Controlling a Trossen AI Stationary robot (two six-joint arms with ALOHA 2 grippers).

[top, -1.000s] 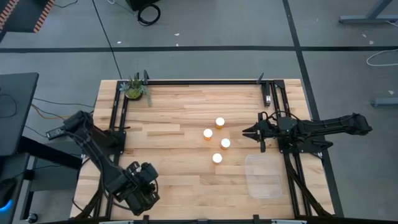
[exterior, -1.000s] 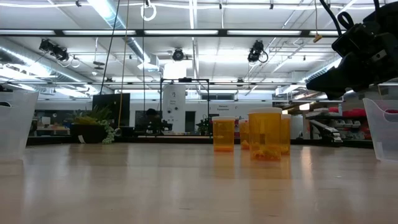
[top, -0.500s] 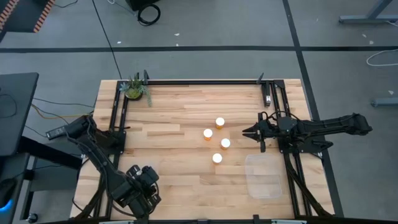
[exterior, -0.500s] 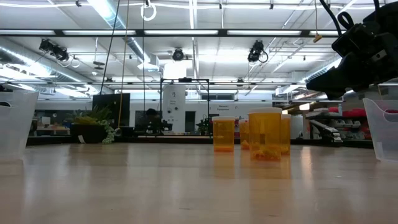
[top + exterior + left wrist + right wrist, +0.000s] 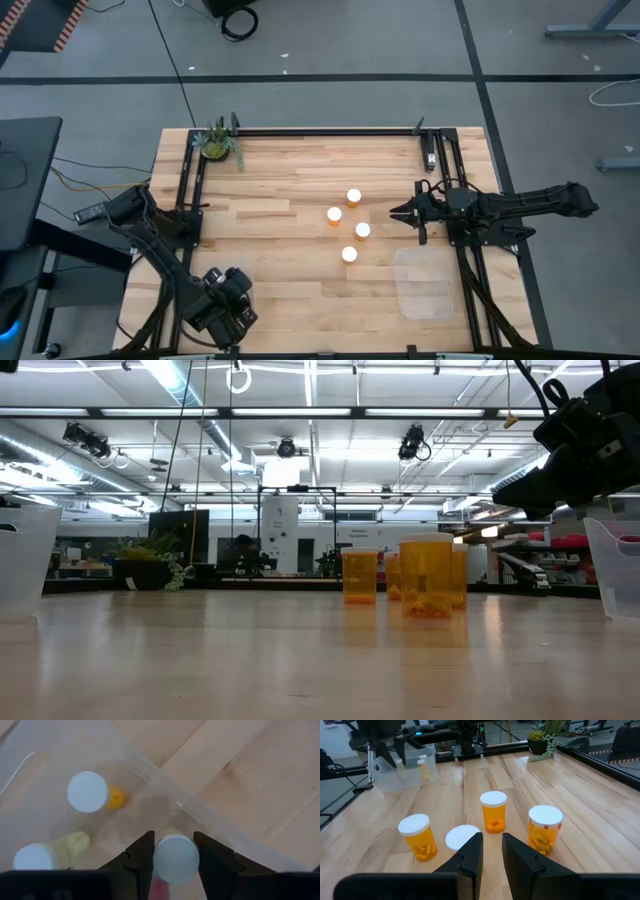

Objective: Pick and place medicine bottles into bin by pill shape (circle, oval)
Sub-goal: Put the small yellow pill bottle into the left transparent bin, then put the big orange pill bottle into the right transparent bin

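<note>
Nearest the table's front edge, over the clear bin [image 5: 165,780] at the front left corner: left gripper [image 5: 173,854], fingers clamped on the white cap of a small whitish bottle [image 5: 175,858], held inside the bin's wall; two more white-capped bottles [image 5: 88,791] lower in that bin, one over a yellow patch, one beside a paler one; in the high view the same gripper [image 5: 224,305] a dark mass at that corner, bin mostly hidden beneath it.

Farther from the bin, toward the table's middle: four orange bottles [image 5: 349,254] with white caps, upright, close together but apart from one another; pills visible through the orange walls [image 5: 493,818]; in the low view, grouped right of centre [image 5: 427,579].

Just beyond that cluster, on the side away from the bin: right gripper [image 5: 397,212], empty, fingers [image 5: 470,854] nearly together with a narrow gap, pointing at the group, touching none.

Farther right, a second clear bin [image 5: 424,283]; at the far left corner, a green potted plant [image 5: 216,143].
</note>
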